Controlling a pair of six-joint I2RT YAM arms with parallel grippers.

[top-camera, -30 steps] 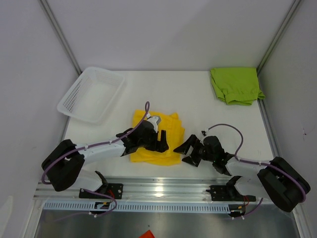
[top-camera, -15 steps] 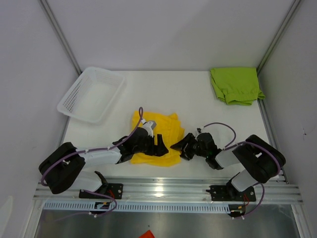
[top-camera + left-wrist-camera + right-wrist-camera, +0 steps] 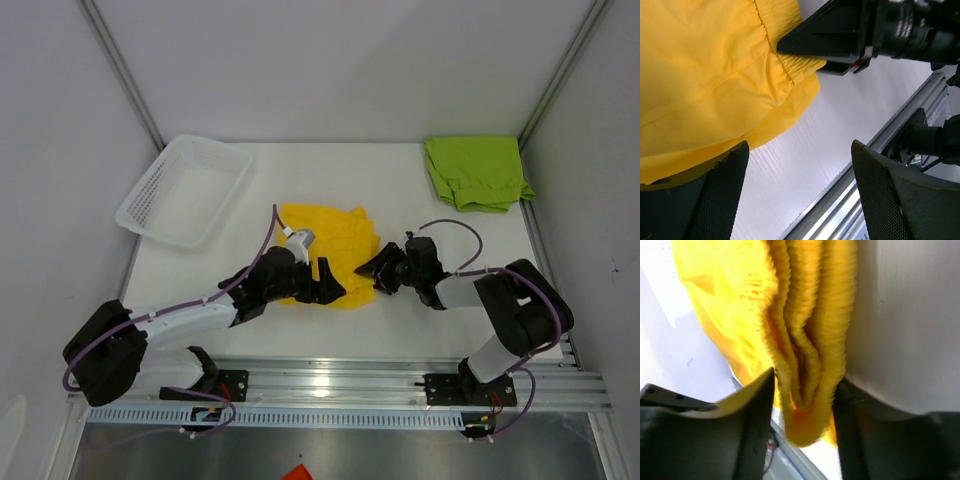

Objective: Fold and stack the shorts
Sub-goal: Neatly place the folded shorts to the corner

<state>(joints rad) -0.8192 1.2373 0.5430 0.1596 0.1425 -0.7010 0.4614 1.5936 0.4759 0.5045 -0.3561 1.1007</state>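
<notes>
The yellow shorts lie crumpled at the table's middle. My right gripper is at their right edge, half open around the bunched elastic waistband, which fills the gap between the two fingers. My left gripper sits at the near edge of the yellow shorts and is open, with only bare table between its pads; one pad is just below the fabric's hem. The lime green shorts lie folded at the back right corner, away from both grippers.
A white mesh basket stands at the back left. The metal rail runs along the near edge behind the arm bases. Grey walls close in the table on three sides.
The right gripper went from wide open to half open around the yellow waistband. The right gripper and the yellow shorts shifted away from the near edge toward the back.
</notes>
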